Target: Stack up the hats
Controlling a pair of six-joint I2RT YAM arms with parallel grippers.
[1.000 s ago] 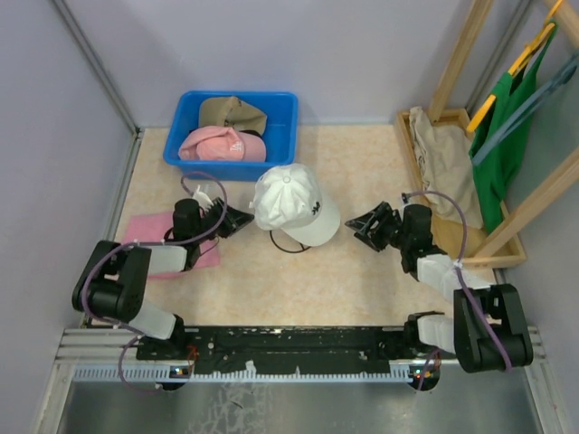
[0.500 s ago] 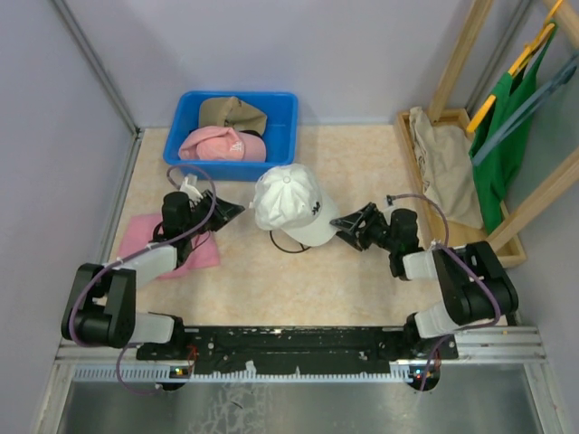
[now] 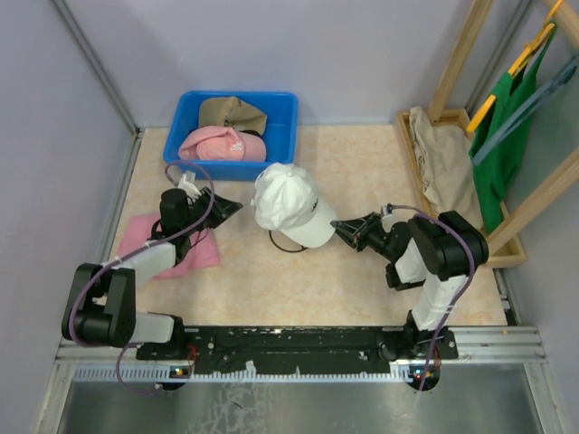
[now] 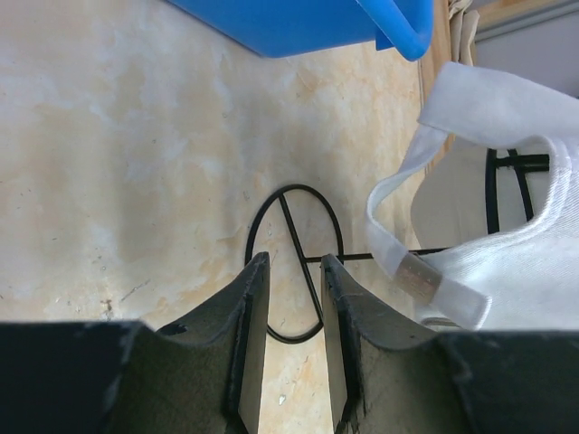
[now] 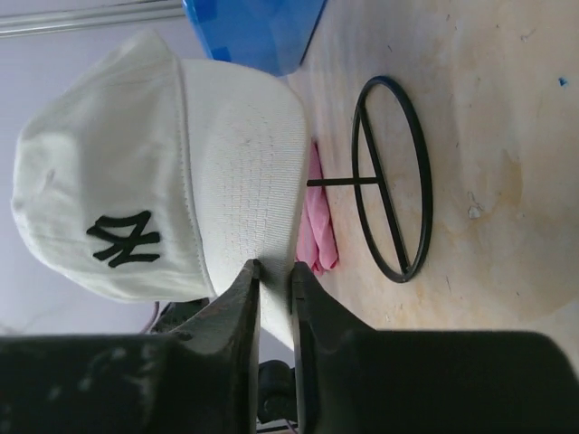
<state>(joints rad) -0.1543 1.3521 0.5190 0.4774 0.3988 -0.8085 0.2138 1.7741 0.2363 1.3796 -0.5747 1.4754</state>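
A white hat (image 3: pixel 288 206) with a black logo (image 5: pixel 118 240) rests on a black wire stand (image 5: pixel 393 181) mid-table. My right gripper (image 3: pixel 342 229) (image 5: pixel 276 268) is shut on its brim (image 5: pixel 244 172), coming in from the right. Left of the hat, my left gripper (image 3: pixel 232 207) (image 4: pixel 291 268) points at its rear; the jaws stand a narrow gap apart with nothing between them. The white back strap (image 4: pixel 403 262) hangs just right of those fingers, above the stand's ring base (image 4: pixel 294 262). A pink hat (image 3: pixel 217 145) and a tan hat (image 3: pixel 233 112) lie in the blue bin (image 3: pixel 280 136).
A flat pink cloth (image 3: pixel 172 250) lies under the left arm. At the right stands a wooden rack (image 3: pixel 502 237) with a beige garment (image 3: pixel 443 163) and green clothes (image 3: pixel 511 127) on hangers. Walls close in the back and left.
My right gripper has moved left onto the white hat's brim and shut on it, and the hat's crown has shifted. The left gripper has drawn back slightly and turned toward the hat.
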